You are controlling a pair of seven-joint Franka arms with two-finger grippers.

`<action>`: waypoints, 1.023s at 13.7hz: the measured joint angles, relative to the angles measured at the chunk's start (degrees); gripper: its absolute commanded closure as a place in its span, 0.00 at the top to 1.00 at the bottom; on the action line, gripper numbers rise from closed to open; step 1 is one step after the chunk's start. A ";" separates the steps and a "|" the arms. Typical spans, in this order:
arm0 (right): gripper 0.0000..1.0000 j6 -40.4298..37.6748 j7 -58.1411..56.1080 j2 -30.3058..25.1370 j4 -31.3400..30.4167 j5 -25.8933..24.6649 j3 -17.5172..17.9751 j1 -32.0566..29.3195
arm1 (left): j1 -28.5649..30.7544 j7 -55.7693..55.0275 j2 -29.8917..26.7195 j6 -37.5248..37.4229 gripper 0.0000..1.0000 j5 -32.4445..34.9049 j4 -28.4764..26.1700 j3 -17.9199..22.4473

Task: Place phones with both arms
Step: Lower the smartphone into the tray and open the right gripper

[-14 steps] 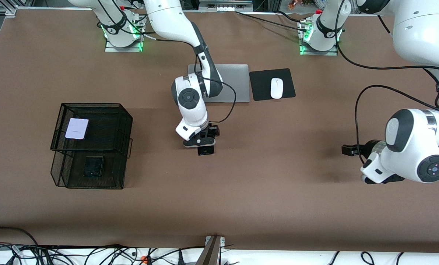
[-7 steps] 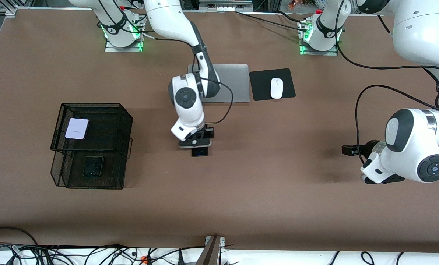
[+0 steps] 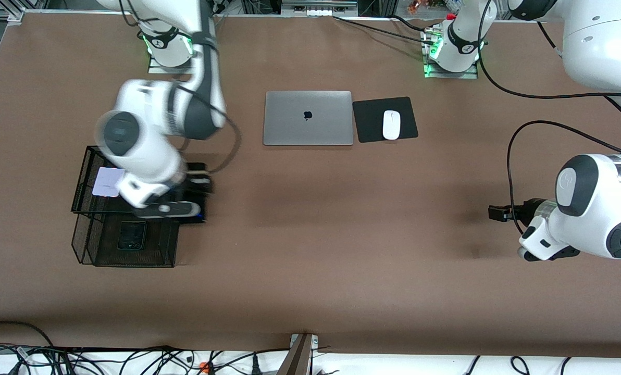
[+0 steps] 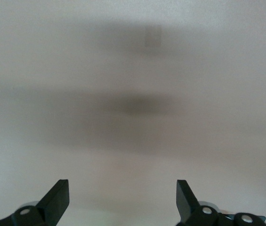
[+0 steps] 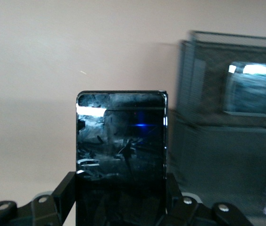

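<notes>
Swung from frame centre to the black mesh rack (image 3: 133, 237) at mid-left: right gripper (image 3: 183, 211), jaws clamped on the slim black phone (image 5: 121, 141). Resting on the rack: 2 phones, lavender-white phone (image 3: 107, 182) above, small black phone (image 3: 132, 235) below. Waiting at lower right: left gripper (image 4: 122, 200), jaws spread wide.

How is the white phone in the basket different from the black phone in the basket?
The white phone is pale and lies on the top shelf of the black wire basket; the black phone is dark and lies on the bottom shelf. The white phone is farther from the front camera, the black phone nearer. The right arm covers the white phone's edge; the black phone shows whole. Both are small and lie flat.
</notes>
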 measured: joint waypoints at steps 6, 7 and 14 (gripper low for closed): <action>0.00 2.53 -11.19 0.00 -16.27 0.02 -9.12 5.94 | 0.05 0.01 0.00 2.83 1.00 0.00 0.00 -0.01; 0.00 5.11 -11.17 0.01 -19.39 0.04 -10.00 8.80 | 0.06 0.14 0.00 2.84 1.00 0.00 0.00 -0.01; 0.00 11.17 -17.47 0.27 -26.40 5.41 -10.87 7.37 | 0.08 9.38 -0.76 2.74 1.00 1.55 -0.64 0.25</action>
